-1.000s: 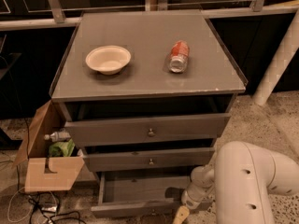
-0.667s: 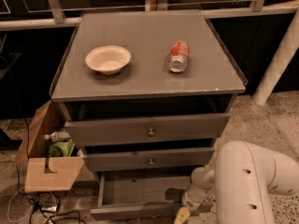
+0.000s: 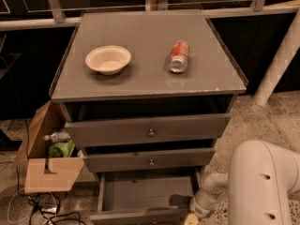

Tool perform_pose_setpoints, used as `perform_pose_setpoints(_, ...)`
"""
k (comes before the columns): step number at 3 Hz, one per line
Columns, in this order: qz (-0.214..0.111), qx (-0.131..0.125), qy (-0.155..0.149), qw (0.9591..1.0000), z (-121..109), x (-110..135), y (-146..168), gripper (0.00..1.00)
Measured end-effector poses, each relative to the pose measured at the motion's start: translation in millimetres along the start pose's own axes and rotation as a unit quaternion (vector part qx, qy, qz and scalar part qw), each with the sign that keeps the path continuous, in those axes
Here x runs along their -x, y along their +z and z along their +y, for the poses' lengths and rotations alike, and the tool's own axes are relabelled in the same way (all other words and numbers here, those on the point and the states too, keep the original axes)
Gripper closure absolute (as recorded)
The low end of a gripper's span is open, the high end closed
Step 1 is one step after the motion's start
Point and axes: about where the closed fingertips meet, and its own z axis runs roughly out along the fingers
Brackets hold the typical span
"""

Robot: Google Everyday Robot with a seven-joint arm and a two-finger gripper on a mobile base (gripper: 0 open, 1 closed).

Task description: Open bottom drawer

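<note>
**Warm, dim light over a grey cabinet**

Light falls from above onto the cabinet top (image 3: 140, 78). The bowl (image 3: 108, 59) and the drink can (image 3: 178, 56) throw short, soft shadows. The gaps above the two upper drawers are black. The bottom drawer (image 3: 145, 193) shows dull grey inside, with a dark shadow at its right front corner. My gripper (image 3: 191, 217) sits there, low at the frame's bottom edge. My pale arm (image 3: 262, 182) is the brightest thing, and the background is near-black.
</note>
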Motion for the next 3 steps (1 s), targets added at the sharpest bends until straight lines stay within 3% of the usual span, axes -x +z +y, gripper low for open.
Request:
perform_pose_setpoints(1,0.000,0.000,0.000,1.0000,0.3,0.2,-0.9,0.00)
perform_pose_setpoints(2,0.016,0.020,0.021,0.9995,36.5,-40.8,-21.8,0.00)
perform_pose_setpoints(3,0.017,0.021,0.021,0.9994,38.4,-41.7,-21.8,0.00)
